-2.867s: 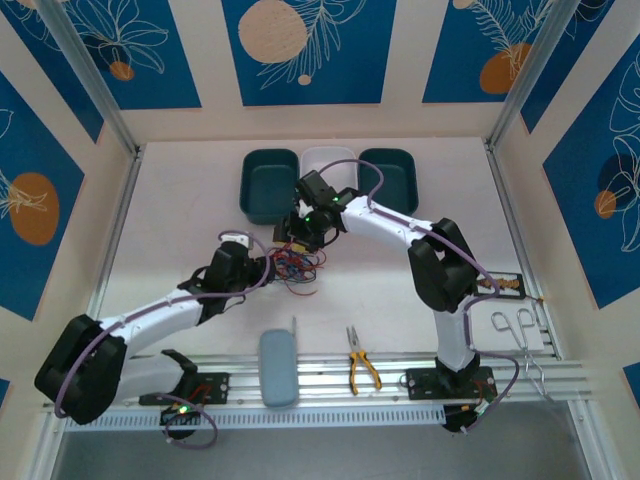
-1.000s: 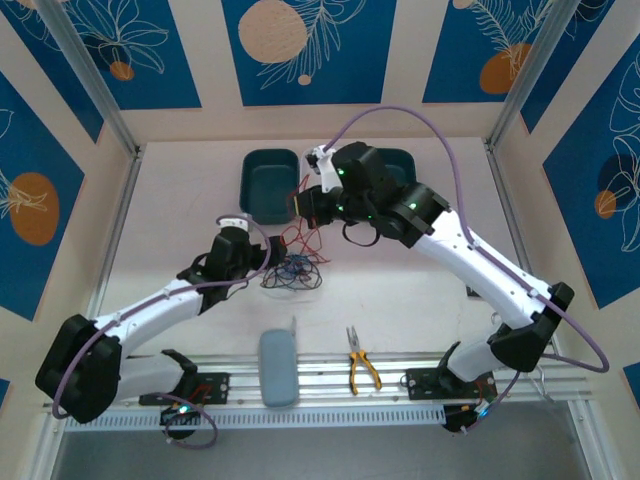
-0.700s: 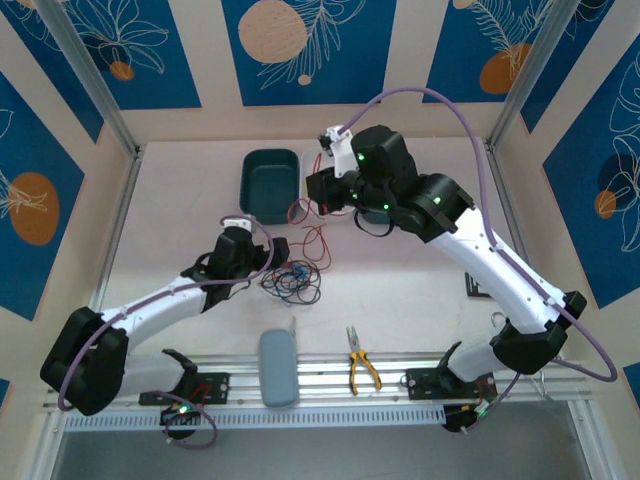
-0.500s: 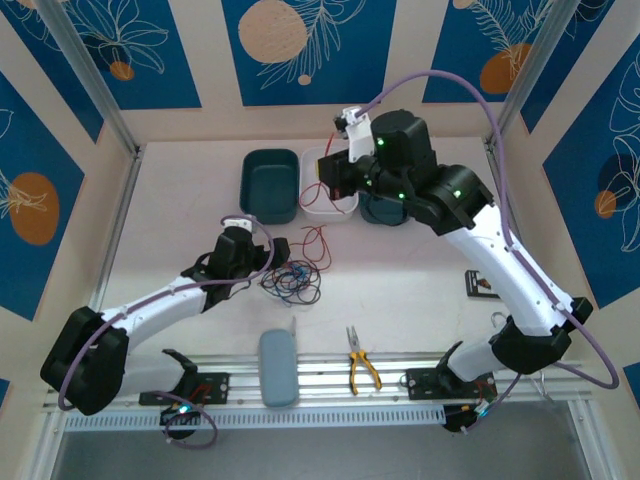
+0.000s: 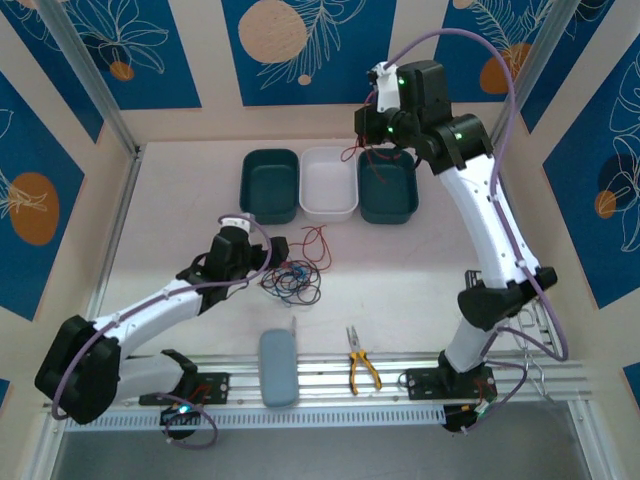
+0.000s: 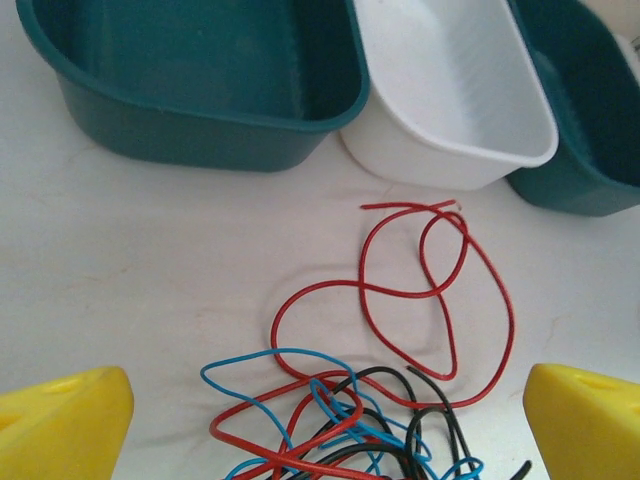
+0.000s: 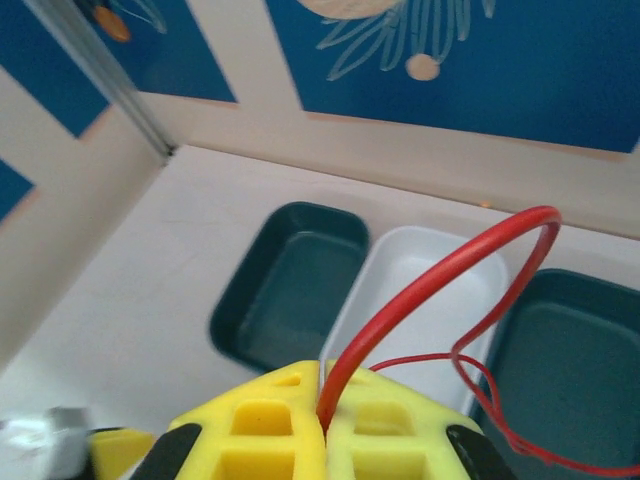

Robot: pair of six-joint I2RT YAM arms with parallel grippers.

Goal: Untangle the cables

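right pincer [image 7: 322,415] clamped on red cable [image 7: 440,290], high over teal tray [image 5: 388,190] | left pincer [image 6: 322,425] apart over tangle [image 5: 292,280] | risk: springy loop (stiff curl) may catch the rim on release

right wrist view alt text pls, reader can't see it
The yellow right gripper is shut on a red cable that arcs up and loops down over a white tray flanked by a left teal tray and a right teal tray. A blue patterned wall stands behind.
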